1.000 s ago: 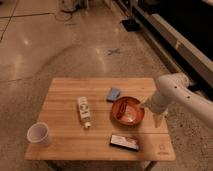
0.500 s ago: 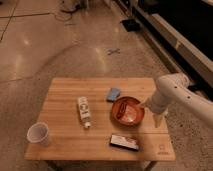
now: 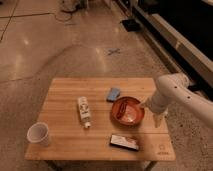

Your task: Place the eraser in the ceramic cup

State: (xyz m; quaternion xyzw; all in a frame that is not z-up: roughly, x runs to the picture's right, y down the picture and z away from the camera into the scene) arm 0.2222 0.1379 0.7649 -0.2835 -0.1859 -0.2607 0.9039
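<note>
1. Right at the front edge, the eraser lies flat on the wooden table, a little right of centre, with its long side running along the edge. Nothing touches it, and it is not yet picked up.
2. At the near left corner stands the ceramic cup, upright with its mouth up, well apart from the eraser. That's the target.
3. Handling call: the eraser looks like a light, stiff, flat block, rubbery enough not to slip. I'd take it across its short width, near the middle, with the fingers coming straight down. A grab at one end would likely let it swing.
4. It looks long against the cup's mouth, so it probably has to go in end first, tipped upright. The cup is light and ceramic, so a careless nudge could topple or chip it.
5. A step farther back, the white bottle lies on its side at mid-table. The orange-red bowl sits to its right, just beyond the eraser.
6. The gripper hangs pointing down just beside the bowl's right rim, near the table's right edge, beyond and right of the eraser. Its jaws are spread wide and, as far as this dim view lets me judge, empty.
7. Farthest out on the table, the small blue block lies just behind the bowl.
</note>
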